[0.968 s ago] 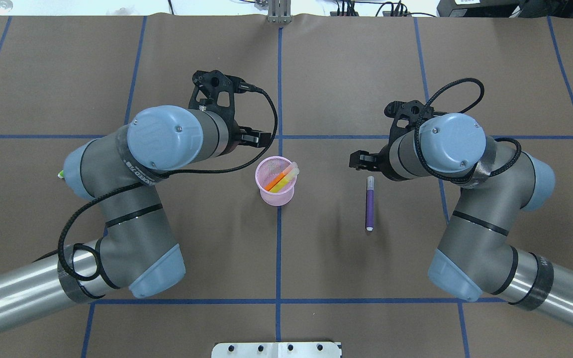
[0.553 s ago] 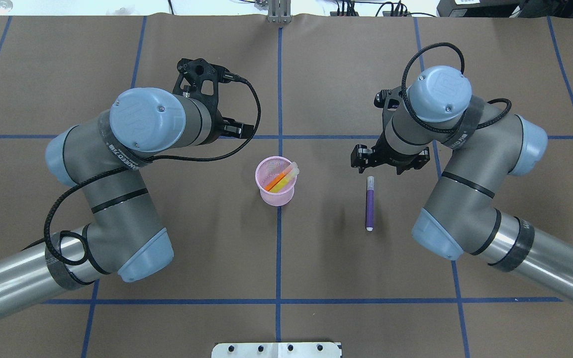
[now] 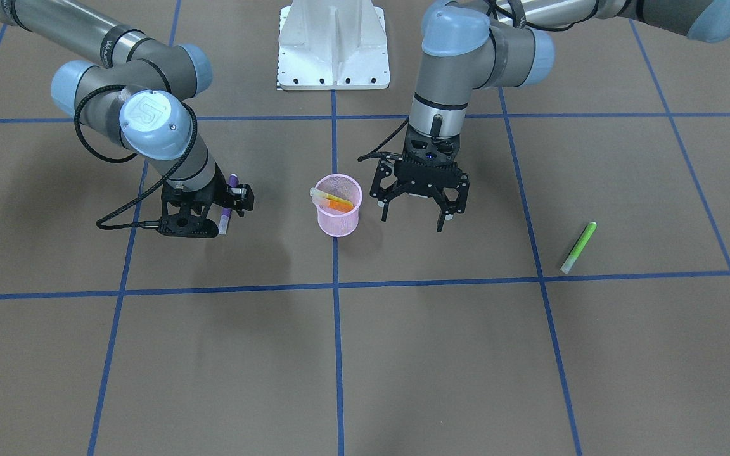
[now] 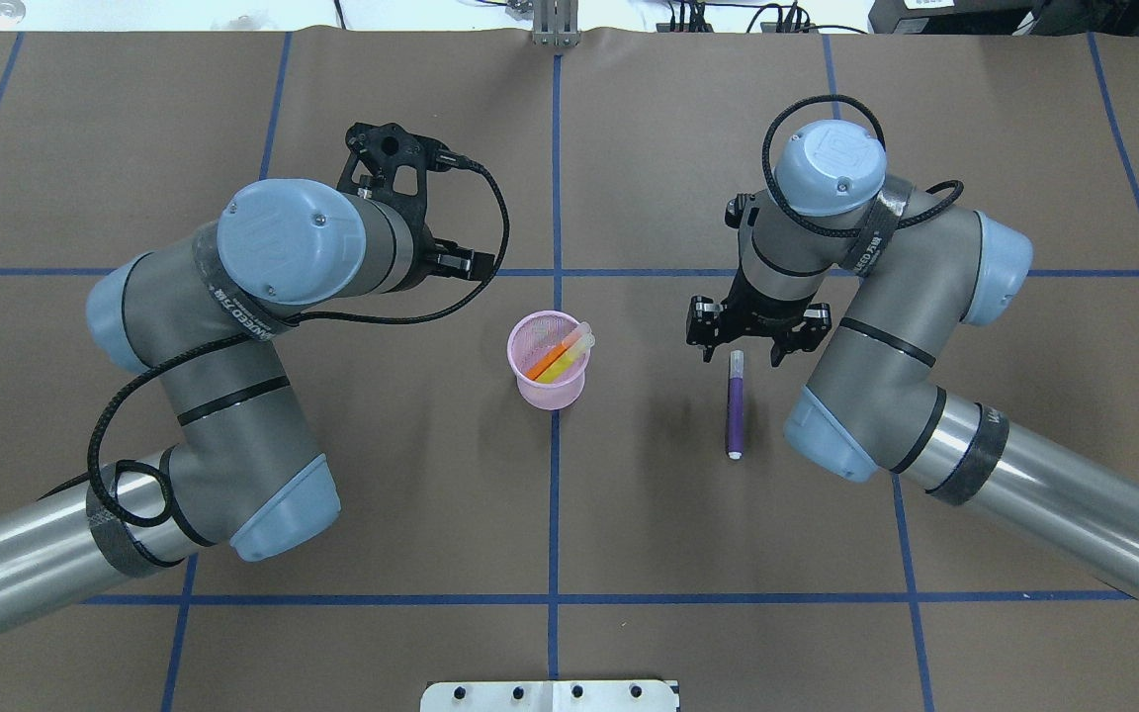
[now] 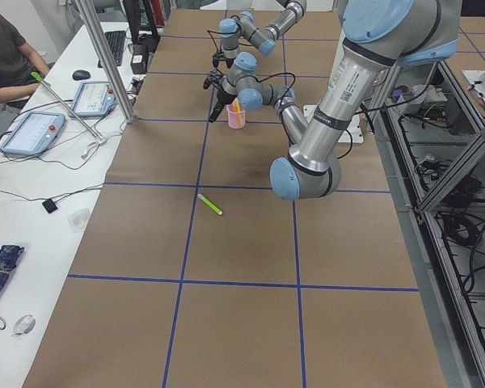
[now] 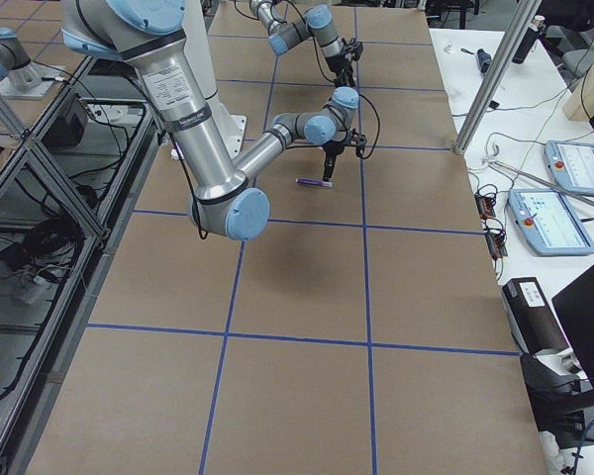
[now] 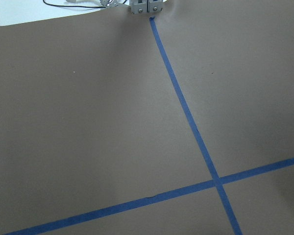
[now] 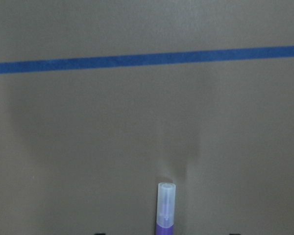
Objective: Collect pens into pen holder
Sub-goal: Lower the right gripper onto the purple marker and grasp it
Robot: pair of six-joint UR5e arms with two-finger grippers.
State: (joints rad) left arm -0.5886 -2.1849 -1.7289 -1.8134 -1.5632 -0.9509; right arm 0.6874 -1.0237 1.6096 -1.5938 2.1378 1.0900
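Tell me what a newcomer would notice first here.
A pink holder stands mid-table with two pens inside. The right tool hangs open over the cap end of a purple pen. A green pen lies alone, far out on the robot's left.

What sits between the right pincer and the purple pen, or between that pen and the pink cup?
Nothing visible. The right pincer hangs open over the purple pen; only bare table lies between it and the pink cup.
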